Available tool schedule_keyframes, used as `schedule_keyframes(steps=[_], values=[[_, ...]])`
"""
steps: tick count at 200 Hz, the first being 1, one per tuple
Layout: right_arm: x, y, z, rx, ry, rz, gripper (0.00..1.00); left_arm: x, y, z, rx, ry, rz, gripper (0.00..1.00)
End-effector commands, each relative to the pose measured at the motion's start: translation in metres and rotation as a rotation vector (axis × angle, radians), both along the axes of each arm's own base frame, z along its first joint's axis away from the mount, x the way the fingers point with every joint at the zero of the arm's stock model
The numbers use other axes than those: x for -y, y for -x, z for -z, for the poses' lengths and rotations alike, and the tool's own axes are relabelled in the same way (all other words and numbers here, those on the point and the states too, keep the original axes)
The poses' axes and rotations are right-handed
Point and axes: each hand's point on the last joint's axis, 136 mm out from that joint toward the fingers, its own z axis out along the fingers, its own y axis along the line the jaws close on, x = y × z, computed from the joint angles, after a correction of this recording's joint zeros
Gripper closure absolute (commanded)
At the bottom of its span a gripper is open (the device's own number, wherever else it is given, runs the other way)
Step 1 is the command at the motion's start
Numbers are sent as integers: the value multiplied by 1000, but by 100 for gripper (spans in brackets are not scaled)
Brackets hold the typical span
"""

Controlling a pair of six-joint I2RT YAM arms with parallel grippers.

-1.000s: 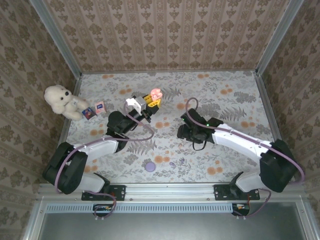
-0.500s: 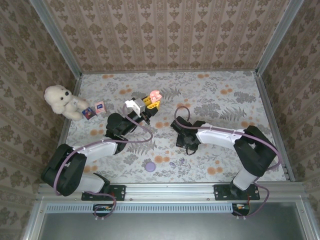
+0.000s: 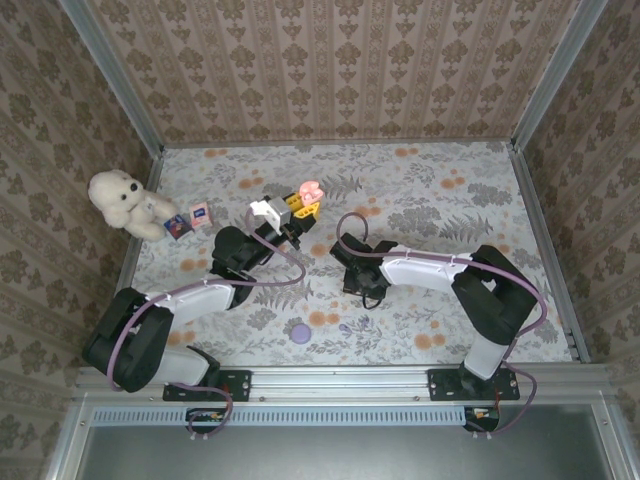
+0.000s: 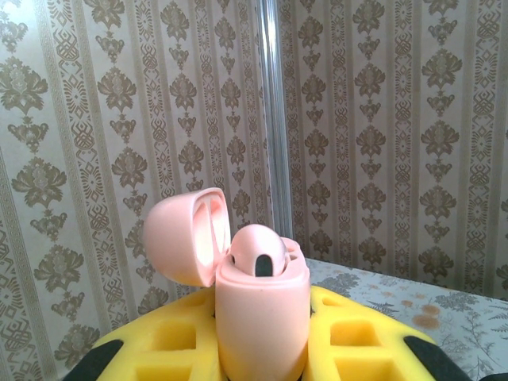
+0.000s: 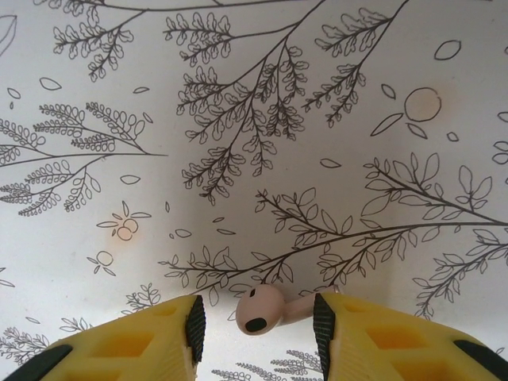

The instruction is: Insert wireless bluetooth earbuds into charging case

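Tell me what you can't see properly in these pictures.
- Left wrist view: the charging case is cut off at the bottom edge; its rim hides the slots.
- Right wrist view: the earbud has its stem end hidden behind a yellow finger.
- Top view: the cards beside the teddy are too small to read.

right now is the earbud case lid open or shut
Open: the charging case has its lid tipped back to the left, its inside exposed.
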Motion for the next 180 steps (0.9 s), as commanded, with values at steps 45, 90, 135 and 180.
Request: schedule_keyframes(steps=[45,90,135,180], values=[[-1,0,-19,36,16,-85,54,-9,6,-16,57,38,-8,100],[-10,-11,-36,114,2,-199,47,-7,4,-17,55,39,-3,100],[-15,-21,-26,107,15,-246,43,-7,4,-19,52,45,-1,100],[-12,-19,-6,63,26,-255,42,-7,5,-20,56,48,-1,100]])
